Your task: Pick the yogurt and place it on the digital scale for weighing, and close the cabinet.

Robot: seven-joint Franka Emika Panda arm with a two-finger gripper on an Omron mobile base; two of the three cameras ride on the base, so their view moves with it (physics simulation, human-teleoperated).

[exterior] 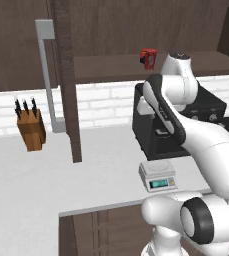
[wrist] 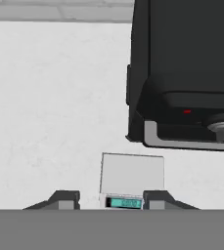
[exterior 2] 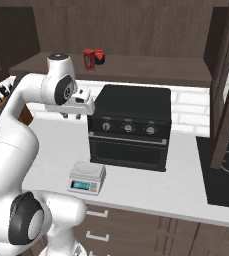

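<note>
The yogurt (exterior 2: 89, 59), a small all-red cup, stands on the shelf of the open cabinet (exterior 2: 151, 70), next to a squat jar with a red top (exterior 2: 100, 57). It is also the red cup (exterior: 147, 57) beyond the arm in the left base view. The digital scale (exterior 2: 87, 177) sits near the counter's front edge with its teal display lit and its platform bare. My gripper (exterior 2: 71, 116) hangs open and empty above the counter, left of the oven, pointing down. In the hand view the fingertips (wrist: 64, 199) frame the scale (wrist: 132, 175) far below.
A large black oven (exterior 2: 131, 125) stands on the counter under the shelf, just right of the gripper. The cabinet's doors stand open: one with a grey bar handle (exterior: 46, 75) on the left, one (exterior 2: 226, 100) on the right. A knife block (exterior: 31, 129) stands far left.
</note>
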